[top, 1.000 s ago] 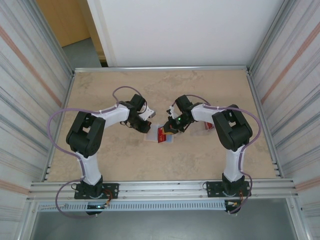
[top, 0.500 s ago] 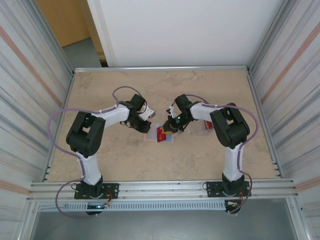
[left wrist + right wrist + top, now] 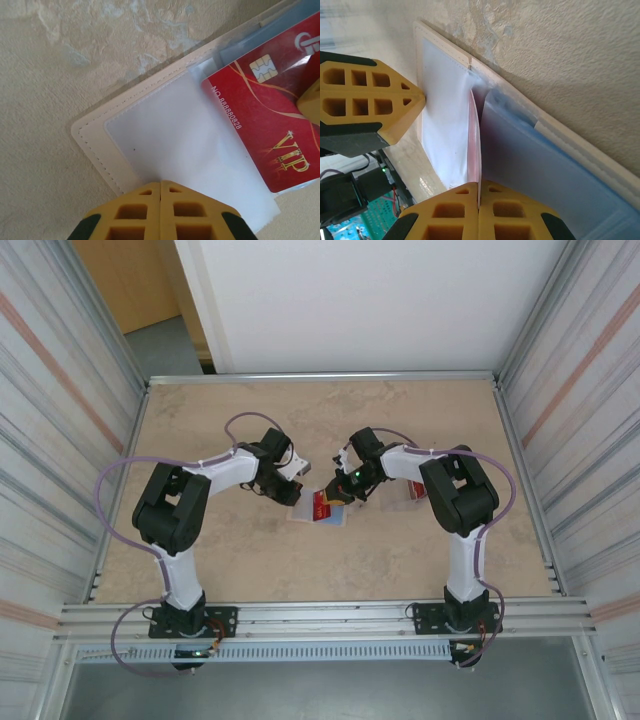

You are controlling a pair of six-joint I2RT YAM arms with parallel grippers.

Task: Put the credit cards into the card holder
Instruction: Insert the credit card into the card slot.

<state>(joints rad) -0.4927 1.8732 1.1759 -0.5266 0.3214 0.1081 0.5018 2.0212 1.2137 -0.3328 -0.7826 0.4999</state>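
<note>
The card holder lies flat at mid-table, a pale stitched frame with a see-through sleeve. A red credit card with a chip and gold "VIP" lettering sits partly inside the sleeve. My right gripper is shut on that card, which I see edge-on at the sleeve's mouth. My left gripper is shut, its yellow tips pressed on the sleeve's near edge. From above, the left gripper is at the holder's left part and the right gripper is over the red card.
A small red and white piece lies on the table just beside the right forearm. Metal rails and ribbed walls border the beige tabletop on all sides. The left gripper's yellow fingers show at the left of the right wrist view.
The right arm has shifted slightly left, bringing the red card a little further over the holder. The left arm has not moved.
</note>
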